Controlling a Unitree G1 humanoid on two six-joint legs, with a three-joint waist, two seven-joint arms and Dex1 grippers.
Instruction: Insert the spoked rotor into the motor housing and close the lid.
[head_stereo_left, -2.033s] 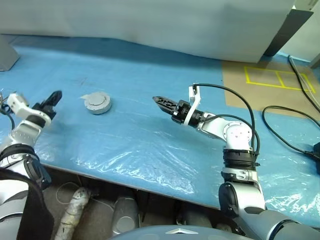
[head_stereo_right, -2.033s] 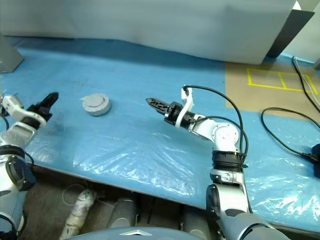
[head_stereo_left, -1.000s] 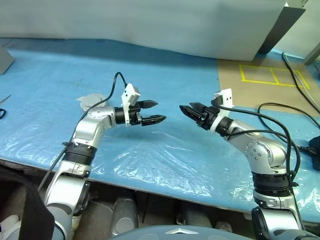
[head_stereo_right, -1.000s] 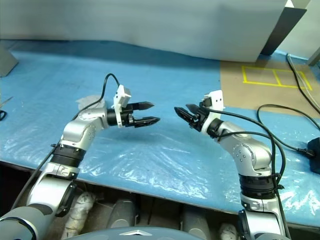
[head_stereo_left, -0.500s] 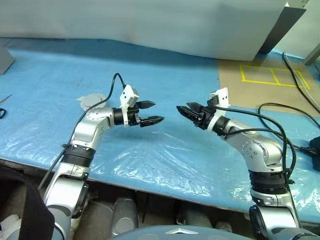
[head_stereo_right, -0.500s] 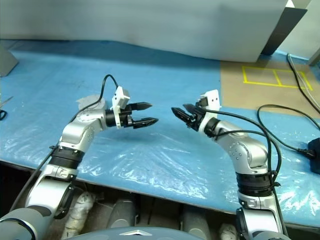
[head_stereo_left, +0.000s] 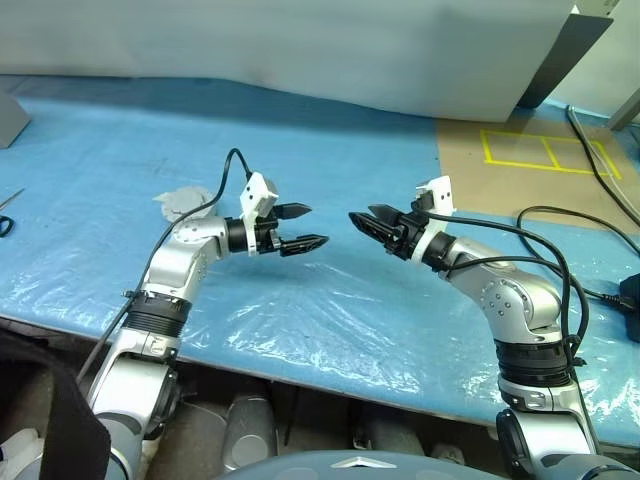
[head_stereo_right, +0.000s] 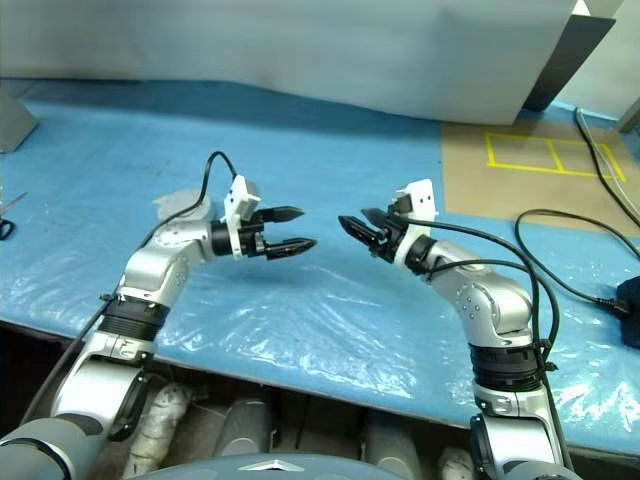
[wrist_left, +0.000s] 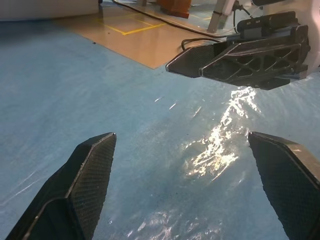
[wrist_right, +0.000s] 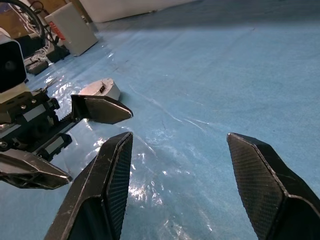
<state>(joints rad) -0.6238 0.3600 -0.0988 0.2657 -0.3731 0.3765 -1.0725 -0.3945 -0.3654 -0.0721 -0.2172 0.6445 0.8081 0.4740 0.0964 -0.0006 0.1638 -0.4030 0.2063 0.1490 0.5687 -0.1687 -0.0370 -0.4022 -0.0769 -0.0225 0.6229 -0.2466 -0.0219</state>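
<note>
overhead, the left gripper and right gripper hang tip to tip above the blue plastic-covered table, both with fingers spread and empty. the closed grey motor housing, its lid on top, sits on the sheet behind the left arm, which partly hides it. black cables trail near a brown board with yellow tape.
</note>
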